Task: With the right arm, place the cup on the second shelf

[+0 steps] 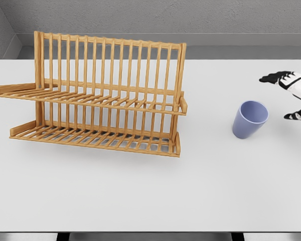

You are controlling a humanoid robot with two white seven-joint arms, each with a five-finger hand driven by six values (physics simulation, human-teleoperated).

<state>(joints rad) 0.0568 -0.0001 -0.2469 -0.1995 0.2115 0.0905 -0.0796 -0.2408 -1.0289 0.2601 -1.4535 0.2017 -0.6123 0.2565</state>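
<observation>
Here, you see the cup (250,119) standing upright on the table (150,196), at 3 o'clock from the rack (98,95). The right hand (294,95) waits beside it, fingers spread, gripping nothing, positioned for a side grasp.

At about three o'clock in our head view, only our right hand (295,95) shows, entering from the right edge with the arm behind it cut off by the frame. We see a white palm section and dark fingers (273,78) pointing toward nine o'clock, with a second dark fingertip, probably the thumb, lower down at about four o'clock from them. The digits are spread apart with a wide gap between them and nothing held. So little of the hand is inside the frame that we cannot tell the wrist's tilt. Our left arm is out of view.
</observation>
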